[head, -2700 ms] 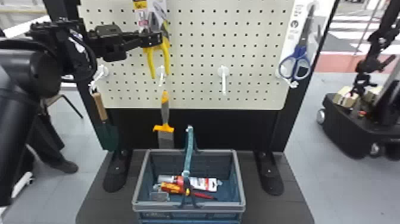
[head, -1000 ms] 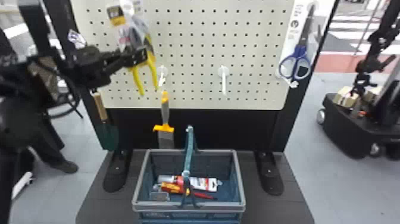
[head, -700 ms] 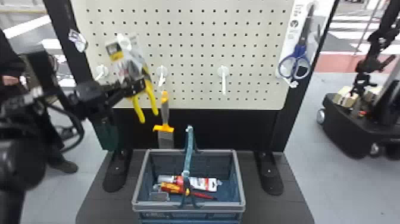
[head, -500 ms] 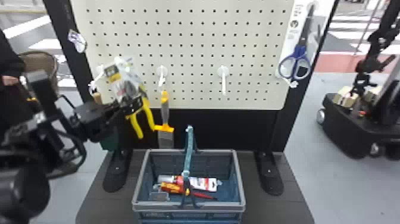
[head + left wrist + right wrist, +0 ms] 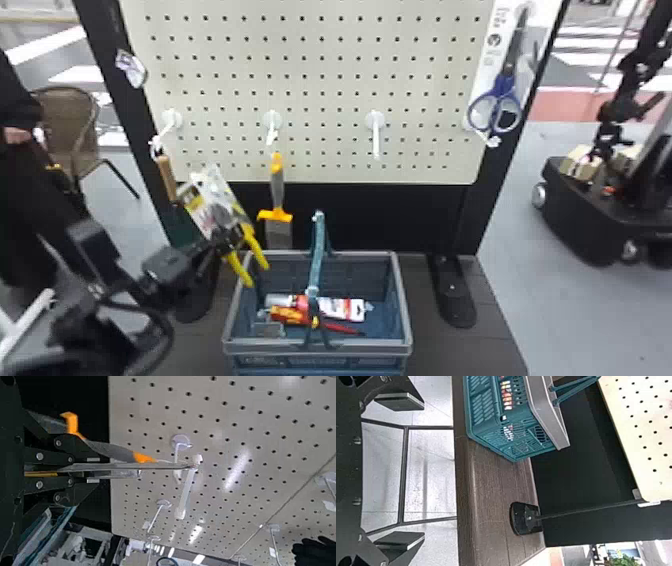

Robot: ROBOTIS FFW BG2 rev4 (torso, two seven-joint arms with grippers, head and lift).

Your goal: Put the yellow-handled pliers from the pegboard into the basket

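Observation:
In the head view my left gripper is shut on the yellow-handled pliers, whose package card leans up and left while the handles point down beside the basket's back left corner. The left wrist view has the left gripper pinching the pliers' package, seen edge-on and reaching away from the fingers. My right gripper stands open in the right wrist view, its fingers wide apart with nothing between them, away from the basket.
An orange-and-grey scraper hangs behind the basket's left part, and a wooden-handled trowel farther left. Blue scissors hang at the pegboard's right. The basket holds a red-and-white package and a red screwdriver.
The left gripper has brought the pliers off their hook, first leftward, then down toward the basket's left side. The basket and the other hanging tools have stayed put.

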